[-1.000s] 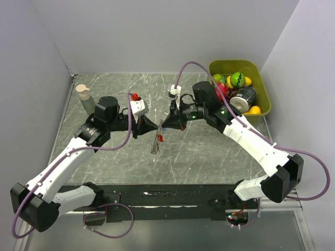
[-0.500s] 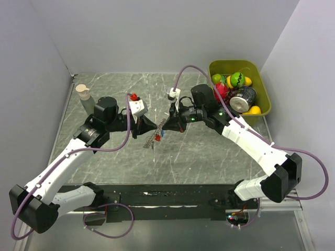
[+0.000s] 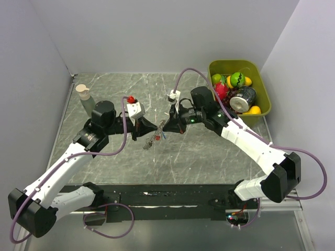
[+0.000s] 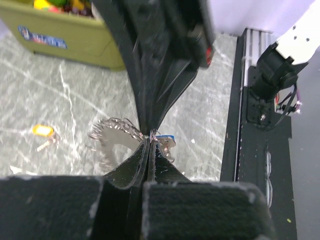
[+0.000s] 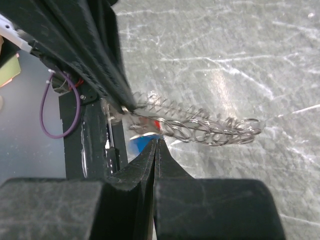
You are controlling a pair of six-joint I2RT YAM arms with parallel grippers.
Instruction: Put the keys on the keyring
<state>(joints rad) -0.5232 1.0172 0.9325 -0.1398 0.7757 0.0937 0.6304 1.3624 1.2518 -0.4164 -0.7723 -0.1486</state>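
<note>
The keyring (image 3: pixel 152 139), a thin metal ring fringed with small silvery wire loops and a red tag (image 5: pixel 157 123), hangs above the table between my two grippers. My left gripper (image 3: pixel 150 127) is shut on its rim (image 4: pixel 116 135). My right gripper (image 3: pixel 166 127) is shut, with a blue-headed key (image 5: pixel 140 142) at its tips, right against the ring (image 5: pixel 205 128). The blue key also shows in the left wrist view (image 4: pixel 165 138). A yellow-headed key (image 4: pixel 43 131) lies loose on the table. Any dark key is out of view.
A green bin (image 3: pixel 261 73) with toy fruit and a can stands at the back right; it also shows in the left wrist view (image 4: pixel 65 40). A pale bottle (image 3: pixel 83 97) stands at the back left. Grey walls close in the table on three sides.
Both grippers have hardly moved, staying close together. The keyring has swung up and left and now hangs shorter below the fingertips.
</note>
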